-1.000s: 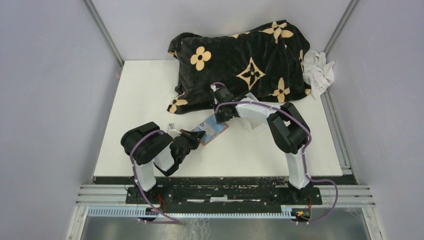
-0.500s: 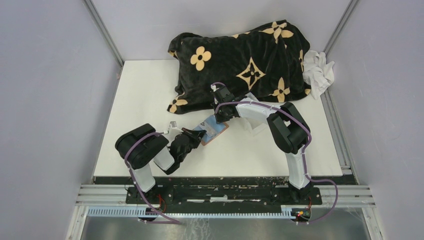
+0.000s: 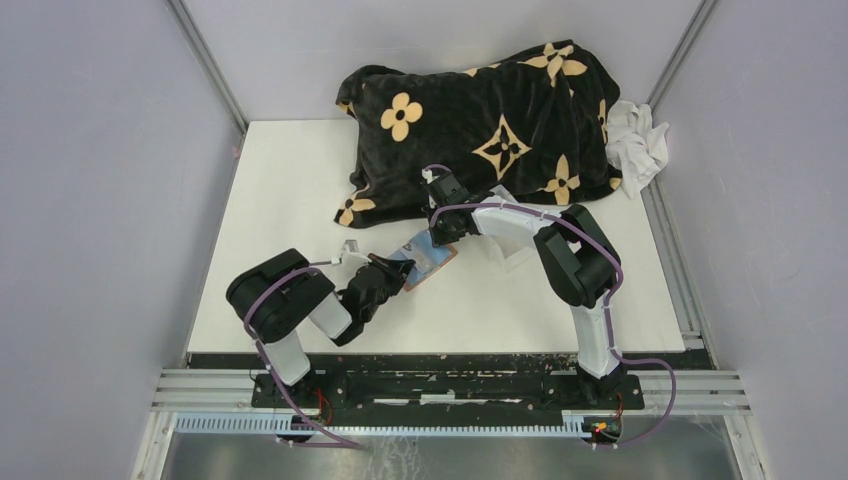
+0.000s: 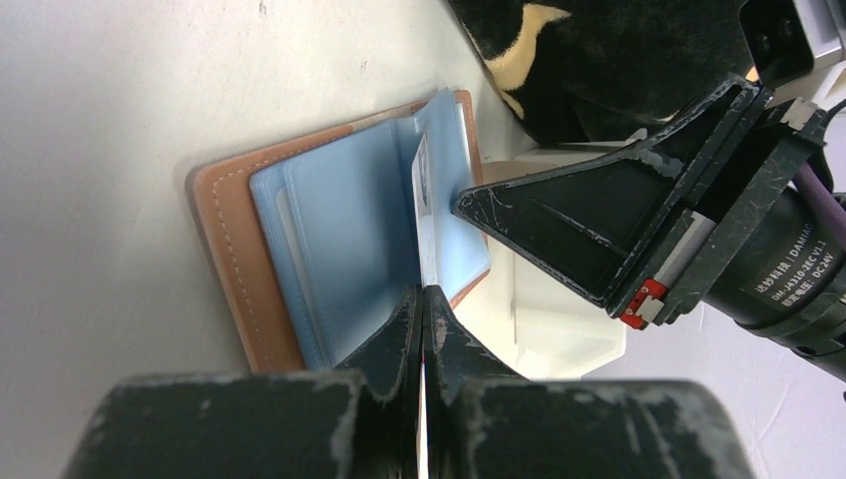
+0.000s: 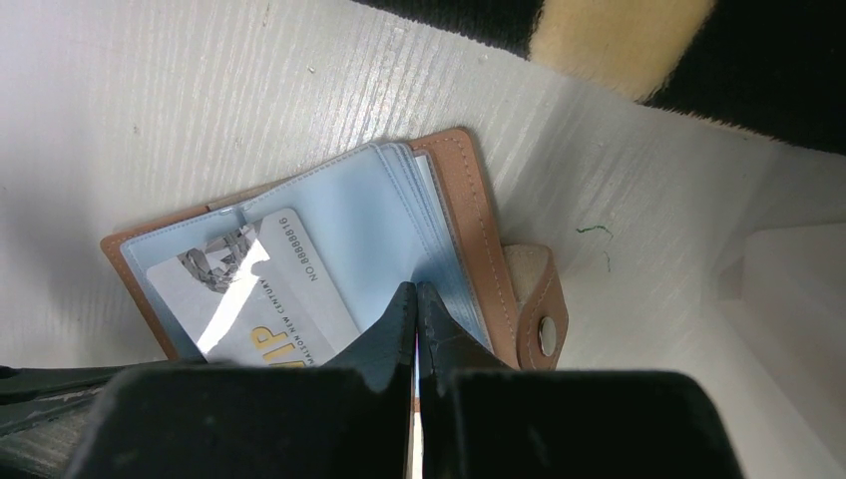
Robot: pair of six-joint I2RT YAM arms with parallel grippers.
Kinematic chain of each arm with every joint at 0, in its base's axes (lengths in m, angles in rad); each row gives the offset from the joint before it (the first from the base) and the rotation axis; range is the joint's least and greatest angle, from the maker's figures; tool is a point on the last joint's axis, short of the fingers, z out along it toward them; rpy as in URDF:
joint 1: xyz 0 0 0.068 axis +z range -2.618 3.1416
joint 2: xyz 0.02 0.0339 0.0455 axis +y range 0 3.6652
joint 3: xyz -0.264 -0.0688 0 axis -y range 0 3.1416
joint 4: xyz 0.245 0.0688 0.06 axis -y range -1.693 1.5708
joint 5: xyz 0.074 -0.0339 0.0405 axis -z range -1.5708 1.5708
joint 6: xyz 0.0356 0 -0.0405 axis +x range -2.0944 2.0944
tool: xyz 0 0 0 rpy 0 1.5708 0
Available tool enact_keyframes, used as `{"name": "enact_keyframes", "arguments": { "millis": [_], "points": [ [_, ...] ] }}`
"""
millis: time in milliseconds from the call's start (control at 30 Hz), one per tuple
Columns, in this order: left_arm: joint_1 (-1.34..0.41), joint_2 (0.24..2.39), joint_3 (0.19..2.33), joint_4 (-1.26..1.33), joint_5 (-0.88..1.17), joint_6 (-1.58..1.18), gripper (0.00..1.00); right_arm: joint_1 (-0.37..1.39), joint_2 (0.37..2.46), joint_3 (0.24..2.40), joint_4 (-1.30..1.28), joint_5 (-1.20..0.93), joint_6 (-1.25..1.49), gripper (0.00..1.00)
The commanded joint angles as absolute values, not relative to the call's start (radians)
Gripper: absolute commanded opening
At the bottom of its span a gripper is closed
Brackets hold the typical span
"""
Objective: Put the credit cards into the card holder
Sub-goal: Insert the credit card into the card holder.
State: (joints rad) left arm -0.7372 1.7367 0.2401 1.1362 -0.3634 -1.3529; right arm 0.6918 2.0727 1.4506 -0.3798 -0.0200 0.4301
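The card holder point(image 3: 432, 264) lies open on the white table, brown leather point(image 4: 227, 254) outside and pale blue sleeves inside. My left gripper point(image 3: 396, 272) point(image 4: 423, 291) is shut on a grey-silver credit card point(image 4: 420, 190), which I see edge-on in the left wrist view. In the right wrist view the same credit card point(image 5: 254, 289), printed with gold letters, lies slanted over the holder's left sleeve. My right gripper point(image 3: 438, 240) point(image 5: 416, 287) is shut, its tips down on the blue sleeves near the holder's point(image 5: 469, 200) snap-tab side. No other cards are in view.
A black blanket point(image 3: 480, 130) with tan flowers is heaped at the back of the table, right behind the holder. White cloth point(image 3: 636, 142) lies at the back right. A clear plastic tray point(image 4: 559, 324) point(image 5: 788, 299) sits just right of the holder, under the right arm.
The left arm's elbow has swung left and slightly down, while its gripper stays at the holder with the card. The right arm has not moved.
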Motion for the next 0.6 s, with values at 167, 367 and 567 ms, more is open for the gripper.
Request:
{"name": "enact_keyframes", "arguments": {
  "millis": [167,367,567],
  "points": [
    [-0.751,1.781,0.287,1.162,-0.396,-1.297,0.03,0.687,2.103,1.413,-0.400,0.000,0.435,0.01],
    [-0.760,1.809,0.310,1.164,-0.405,-1.297,0.03,0.688,2.100,1.413,-0.404,0.002,0.431,0.01],
    [-0.767,1.839,0.338,1.162,-0.409,-1.296,0.03,0.687,2.099,1.413,-0.404,0.001,0.431,0.01]
  ]
}}
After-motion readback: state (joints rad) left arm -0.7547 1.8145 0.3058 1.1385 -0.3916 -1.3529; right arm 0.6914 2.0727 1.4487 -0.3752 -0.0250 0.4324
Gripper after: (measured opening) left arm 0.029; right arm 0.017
